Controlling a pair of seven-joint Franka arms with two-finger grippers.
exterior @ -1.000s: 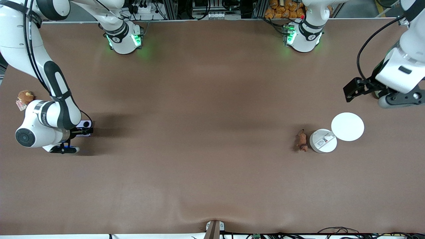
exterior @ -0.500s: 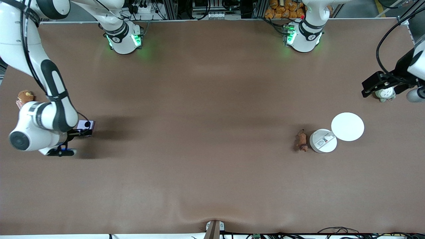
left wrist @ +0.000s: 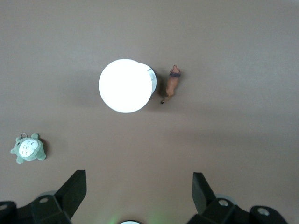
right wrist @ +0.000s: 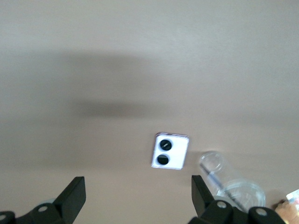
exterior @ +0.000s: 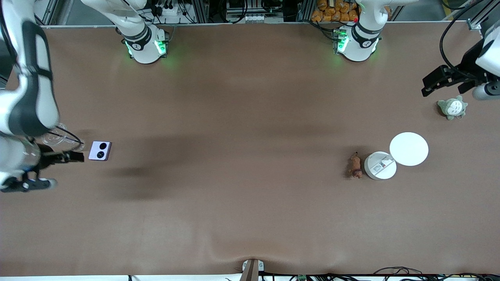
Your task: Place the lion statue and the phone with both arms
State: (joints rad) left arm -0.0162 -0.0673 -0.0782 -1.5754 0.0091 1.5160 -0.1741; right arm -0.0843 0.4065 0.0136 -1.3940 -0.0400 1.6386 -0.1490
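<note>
The lavender phone [exterior: 100, 150] lies flat on the table near the right arm's end, camera circles up; it also shows in the right wrist view [right wrist: 170, 151]. My right gripper [exterior: 27, 182] is open and empty, up in the air beside the phone and apart from it [right wrist: 138, 184]. The reddish-brown lion statue [exterior: 355, 165] lies against a white disc [exterior: 380, 165] toward the left arm's end, and shows in the left wrist view [left wrist: 173, 85]. My left gripper [exterior: 484, 90] is open and empty, high at the table's end [left wrist: 139, 179].
A second, larger white disc [exterior: 409, 149] overlaps the first. A grey-green plush [exterior: 452, 107] sits under the left arm. A clear plastic cup [right wrist: 233, 186] lies beside the phone, with a brown plush [right wrist: 286, 208] past it.
My right gripper has lifted and drawn back from the phone, which now lies uncovered. My left arm has swung off toward the table's end, uncovering the grey-green plush.
</note>
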